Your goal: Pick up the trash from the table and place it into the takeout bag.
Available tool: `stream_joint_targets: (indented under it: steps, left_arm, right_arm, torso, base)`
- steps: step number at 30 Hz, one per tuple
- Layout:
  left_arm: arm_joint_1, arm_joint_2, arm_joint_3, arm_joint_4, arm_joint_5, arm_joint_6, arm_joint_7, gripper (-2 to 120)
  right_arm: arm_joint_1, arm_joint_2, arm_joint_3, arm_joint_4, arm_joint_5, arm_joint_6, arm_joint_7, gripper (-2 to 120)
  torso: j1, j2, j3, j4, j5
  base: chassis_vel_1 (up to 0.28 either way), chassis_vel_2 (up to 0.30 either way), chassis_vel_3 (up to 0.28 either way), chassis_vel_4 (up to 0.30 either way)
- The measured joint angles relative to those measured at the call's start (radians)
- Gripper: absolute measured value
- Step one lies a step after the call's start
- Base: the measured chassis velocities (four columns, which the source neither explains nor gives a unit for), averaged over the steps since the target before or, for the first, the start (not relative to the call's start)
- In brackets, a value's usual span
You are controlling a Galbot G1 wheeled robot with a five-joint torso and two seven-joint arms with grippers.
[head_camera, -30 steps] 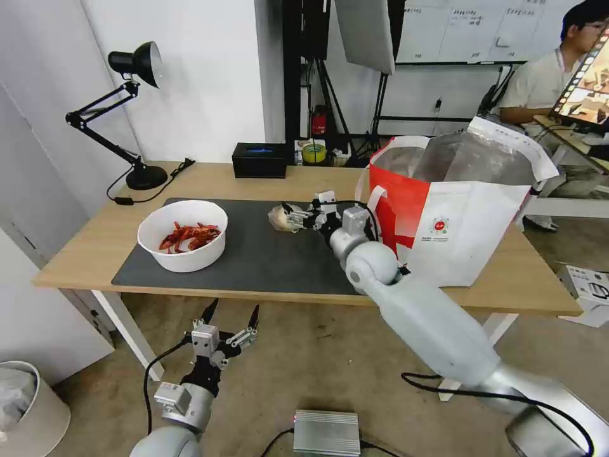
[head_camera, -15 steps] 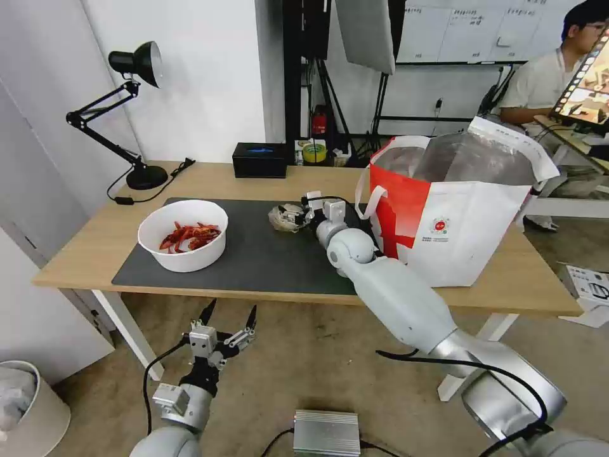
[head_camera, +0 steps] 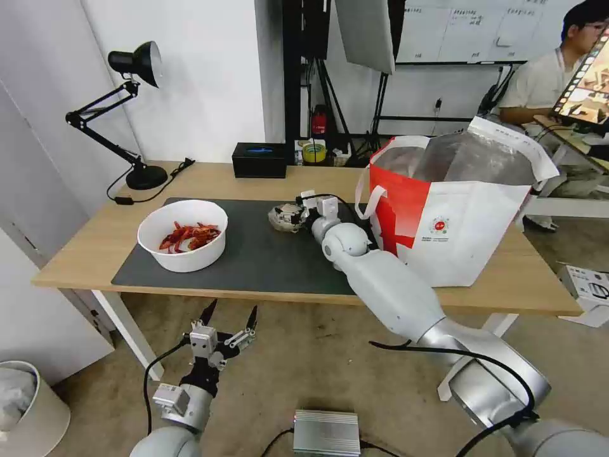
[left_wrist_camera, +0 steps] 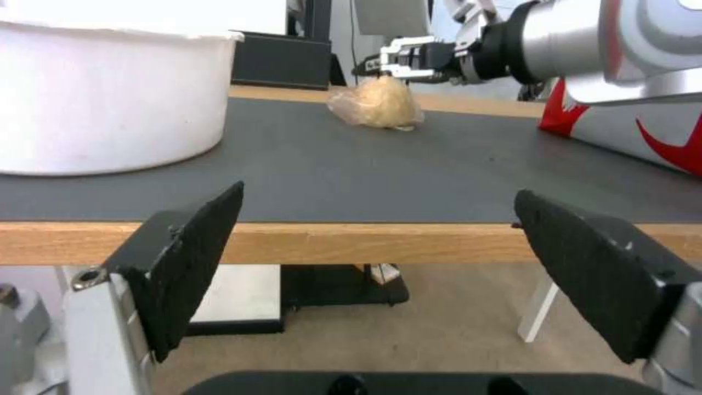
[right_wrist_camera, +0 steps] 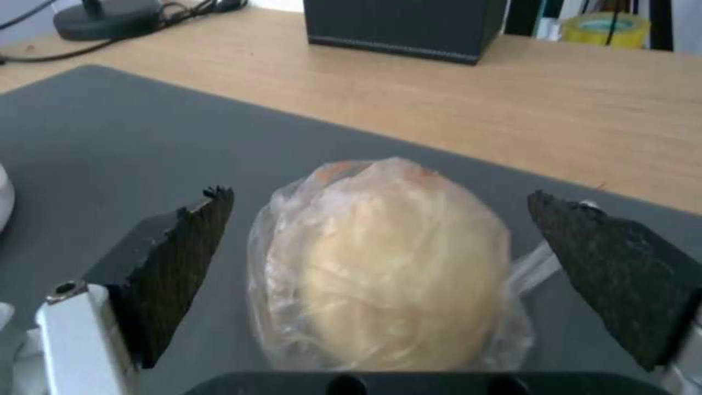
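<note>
Right gripper (right_wrist_camera: 380,274) closer around bagged lump (right_wrist_camera: 384,266)

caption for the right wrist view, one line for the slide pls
Right gripper open, its fingers straddling the clear bag with beige lump on the dark grey mat.

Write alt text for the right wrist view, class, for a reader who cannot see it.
The right gripper is open, its two black fingers either side of a clear bag with a beige lump lying on the dark grey mat. Beyond the mat, a black box stands on the light-wood table.
</note>
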Motion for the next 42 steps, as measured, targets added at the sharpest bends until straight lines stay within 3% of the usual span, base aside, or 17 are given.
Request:
stream_joint_targets:
  steps: [10,15,18,25,32,34,38,42]
  left_arm:
    - [0.001,-0.003,0.002,0.001,-0.002,-0.001,0.0,100]
    - [0.001,-0.007,0.005,0.003,-0.002,-0.003,0.001,100]
    - [0.002,-0.008,0.005,0.003,-0.001,-0.003,0.001,100]
    - [0.001,-0.009,0.006,0.003,-0.001,-0.003,0.001,100]
    - [0.002,-0.013,0.007,-0.002,0.002,-0.003,0.001,100]
    - [0.002,-0.013,0.007,-0.003,0.002,-0.003,0.001,100]
    - [0.007,-0.011,0.005,-0.011,0.002,-0.003,0.001,100]
    - [0.012,-0.012,0.0,-0.019,0.002,-0.003,0.0,100]
  right_arm:
    - [0.003,0.025,0.0,-0.047,-0.016,-0.012,-0.003,100]
    - [0.004,0.029,0.003,-0.063,-0.018,-0.012,-0.003,93]
    - [0.002,0.025,0.005,-0.062,-0.017,-0.012,-0.003,79]
    - [-0.007,0.015,0.008,-0.046,-0.013,-0.015,0.001,59]
    - [-0.044,-0.018,0.018,0.015,-0.009,-0.016,0.009,28]
    - [-0.049,-0.022,0.02,0.025,-0.01,-0.015,0.009,25]
    - [-0.077,-0.049,0.026,0.095,-0.012,-0.014,0.022,9]
    - [-0.113,-0.084,0.029,0.212,-0.051,-0.013,0.036,3]
  torso:
    - [0.0,0.0,0.0,0.0,0.0]
    - [0.0,0.0,0.0,0.0,0.0]
    - [0.0,0.0,0.0,0.0,0.0001]
    - [0.0,0.0,0.0,0.0,0.0002]
    - [0.0,0.0,0.0,0.0,0.0001]
    - [0.0,0.0,0.0,0.0,0.0001]
    - [0.0,0.0,0.0,-0.0002,0.0001]
    - [0.0,0.0,0.0,-0.0001,0.0001]
  base:
    - [0.0,0.0,0.0,0.0]
    - [0.0,0.0,0.0,0.0]
    - [0.0,0.0,0.0,0.0]
    - [0.0,0.0,0.0,0.0]
    - [0.0,0.0,0.0,0.0]
    - [0.0,0.0,0.0,0.0]
    - [0.0,0.0,0.0,0.0]
    - [0.0,0.0,0.0,0.0]
